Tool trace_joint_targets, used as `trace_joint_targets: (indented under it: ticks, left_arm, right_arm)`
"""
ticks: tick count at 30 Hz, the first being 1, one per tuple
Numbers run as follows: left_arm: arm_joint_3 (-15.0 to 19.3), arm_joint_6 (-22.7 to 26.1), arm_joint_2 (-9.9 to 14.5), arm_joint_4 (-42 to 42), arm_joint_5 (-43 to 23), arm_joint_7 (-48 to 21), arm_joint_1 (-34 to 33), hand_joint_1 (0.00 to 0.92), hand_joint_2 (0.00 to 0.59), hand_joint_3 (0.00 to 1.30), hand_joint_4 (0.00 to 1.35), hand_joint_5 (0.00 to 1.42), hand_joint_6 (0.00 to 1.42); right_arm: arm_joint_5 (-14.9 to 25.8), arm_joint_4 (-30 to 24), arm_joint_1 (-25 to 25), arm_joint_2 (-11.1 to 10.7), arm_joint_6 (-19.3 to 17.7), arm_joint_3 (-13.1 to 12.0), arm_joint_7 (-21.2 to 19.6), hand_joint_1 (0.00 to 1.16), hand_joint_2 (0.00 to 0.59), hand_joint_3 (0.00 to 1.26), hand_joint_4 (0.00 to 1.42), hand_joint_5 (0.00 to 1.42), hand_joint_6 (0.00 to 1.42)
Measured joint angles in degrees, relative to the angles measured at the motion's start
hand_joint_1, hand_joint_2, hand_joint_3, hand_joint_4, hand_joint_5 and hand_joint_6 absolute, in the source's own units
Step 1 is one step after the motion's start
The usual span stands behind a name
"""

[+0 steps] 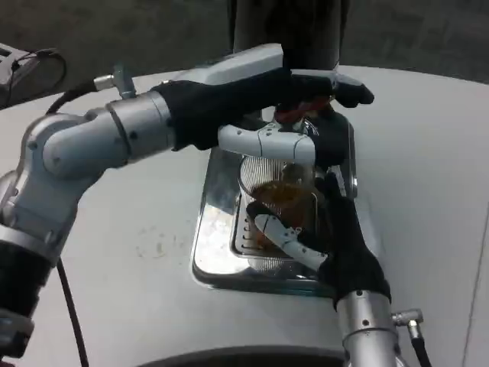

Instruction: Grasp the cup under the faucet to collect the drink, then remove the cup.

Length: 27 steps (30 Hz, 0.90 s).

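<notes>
Cup (281, 191) sits between right hand's open fingers, beneath left hand (283, 99).

right hand (306, 237) open around cup (279, 195) of brown drink | left hand (298, 99) above | metal drip tray (218, 260) beneath

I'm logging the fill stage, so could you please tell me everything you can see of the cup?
The cup is clear, ribbed plastic by the look of it, standing upright on the metal drip tray below the dispenser. Brown drink fills its lower part. The right hand is open around it from the near side, white fingers across its front. The left hand reaches over its top at the faucet; whether it touches the rim is unclear.
</notes>
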Motion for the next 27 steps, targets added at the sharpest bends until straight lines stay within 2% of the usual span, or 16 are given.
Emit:
trace_joint_targets:
  ticks: [12,18,27]
  left_arm:
    - [-0.1,-0.2,0.0,0.7,-0.4,0.0,0.0,0.0,0.048,0.23,0.19,0.26,0.23]
    - [-0.1,-0.6,0.0,1.0,-0.5,0.0,0.0,0.0,0.048,0.23,0.19,0.26,0.23]
    - [-0.1,-0.6,0.3,0.9,-0.5,0.0,0.0,0.0,0.048,0.23,0.19,0.26,0.23]
  right_arm:
    - [-1.0,3.2,-1.9,1.9,-0.2,0.9,-3.3,0.7,0.212,0.0,0.02,0.09,0.0]
    - [-1.9,5.0,-2.9,1.9,-0.5,1.6,-4.9,0.7,0.216,0.0,0.03,0.1,0.0]
    - [-3.0,7.3,-3.4,1.9,-1.3,3.4,-9.2,0.72,0.222,0.03,0.15,0.18,0.05]
